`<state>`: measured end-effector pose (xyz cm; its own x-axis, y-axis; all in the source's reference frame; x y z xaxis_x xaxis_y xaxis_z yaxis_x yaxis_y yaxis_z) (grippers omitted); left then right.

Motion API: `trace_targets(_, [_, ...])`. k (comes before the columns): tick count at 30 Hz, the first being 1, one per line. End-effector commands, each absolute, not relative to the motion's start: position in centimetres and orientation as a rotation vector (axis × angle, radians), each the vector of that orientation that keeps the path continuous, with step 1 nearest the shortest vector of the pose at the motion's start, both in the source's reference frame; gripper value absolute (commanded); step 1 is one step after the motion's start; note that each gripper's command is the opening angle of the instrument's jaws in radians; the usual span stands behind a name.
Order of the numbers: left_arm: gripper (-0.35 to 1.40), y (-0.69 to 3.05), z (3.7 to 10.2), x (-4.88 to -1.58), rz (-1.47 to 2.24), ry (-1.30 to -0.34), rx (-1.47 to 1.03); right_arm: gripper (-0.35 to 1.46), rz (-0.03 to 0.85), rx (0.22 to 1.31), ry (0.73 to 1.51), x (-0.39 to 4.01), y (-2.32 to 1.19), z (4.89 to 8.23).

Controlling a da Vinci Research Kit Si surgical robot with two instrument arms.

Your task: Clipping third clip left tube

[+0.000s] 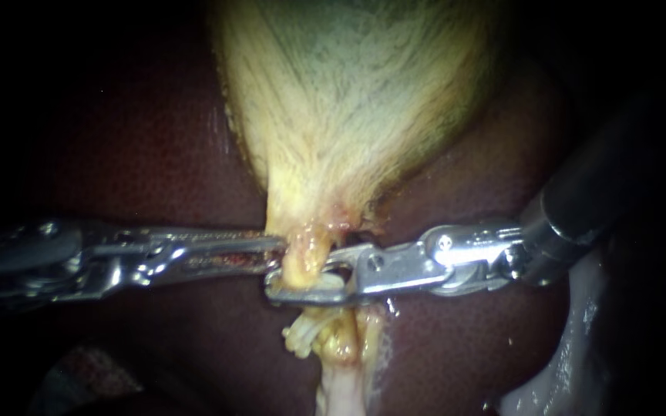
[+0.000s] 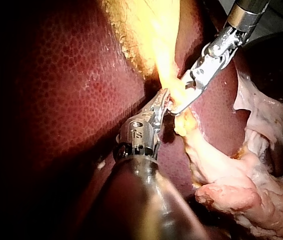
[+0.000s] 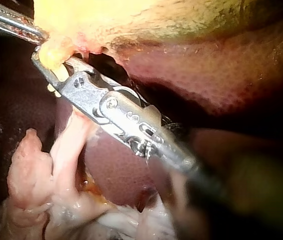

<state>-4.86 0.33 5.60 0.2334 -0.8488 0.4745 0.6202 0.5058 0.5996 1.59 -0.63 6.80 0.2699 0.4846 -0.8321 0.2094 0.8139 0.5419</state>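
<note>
The pale yellow gallbladder point(image 1: 348, 100) narrows to a neck above a short yellow tube point(image 1: 306, 262). My right instrument point(image 1: 302, 279) comes in from the right, its jaws set across this tube, one on each side and both touching it. My left instrument point(image 1: 277, 250) reaches in from the left, its long jaws shut on tissue at the gallbladder's neck. Just below the right jaws sit whitish ridged clips point(image 1: 300, 339) on the tube. The right wrist view shows the right instrument point(image 3: 46, 62) straddling the tube point(image 3: 54, 57). The left wrist view shows the left instrument point(image 2: 162, 102) at the neck.
Dark red liver point(image 1: 140, 154) surrounds the gallbladder on both sides. Pale loose tissue point(image 1: 344, 385) hangs below the clips, and more whitish tissue point(image 1: 572, 347) lies at the lower right. The two instruments' tips almost meet at the tube.
</note>
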Motion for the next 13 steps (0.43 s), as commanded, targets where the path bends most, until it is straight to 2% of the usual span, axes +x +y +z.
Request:
trace_targets(1, [-0.35,0.33,5.60,-4.86,-1.031,-0.859,0.313,-0.35,0.202,0.637,1.308,1.60,-0.65,6.80])
trace_targets(13, [-0.35,0.33,5.61,-4.86,-1.031,-0.859,0.313,-0.35,0.201,0.635,1.307,1.61,-0.69,6.81])
